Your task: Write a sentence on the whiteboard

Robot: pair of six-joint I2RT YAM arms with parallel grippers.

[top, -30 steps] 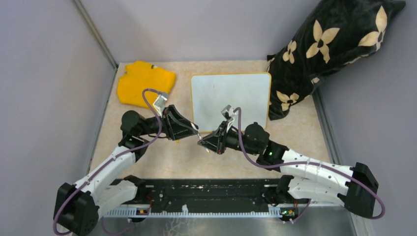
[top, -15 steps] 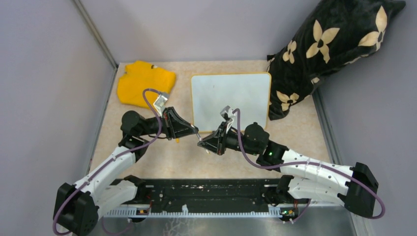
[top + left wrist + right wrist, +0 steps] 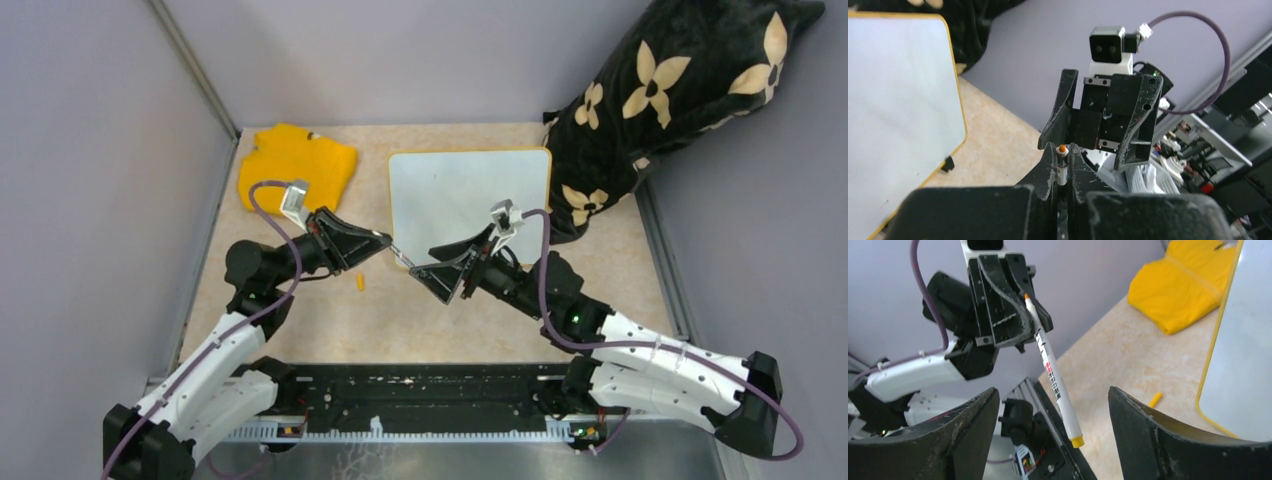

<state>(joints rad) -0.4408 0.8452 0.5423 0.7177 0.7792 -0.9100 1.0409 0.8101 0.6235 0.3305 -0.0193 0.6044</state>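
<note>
Left wrist view: whiteboard (image 3: 898,100) is cut by left + top edge. The marker (image 3: 1062,170) is partly hidden betw. the pinching fingers (image 3: 1048,170) of left tool (image 3: 1062,150); the orange tip and some of the white barrel show. Right wrist view: yellow cloth (image 3: 1193,285) cut at top, right tool (image 3: 1052,395) cut at bottom. Small yellow piece (image 3: 360,283) on tabletop (image 3: 400,320): too small to tell what.

Yellow cloth (image 3: 297,168) — black floral cushion (image 3: 680,95)

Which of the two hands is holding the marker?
The left hand, shut on the white marker; the right hand is open and empty.
</note>
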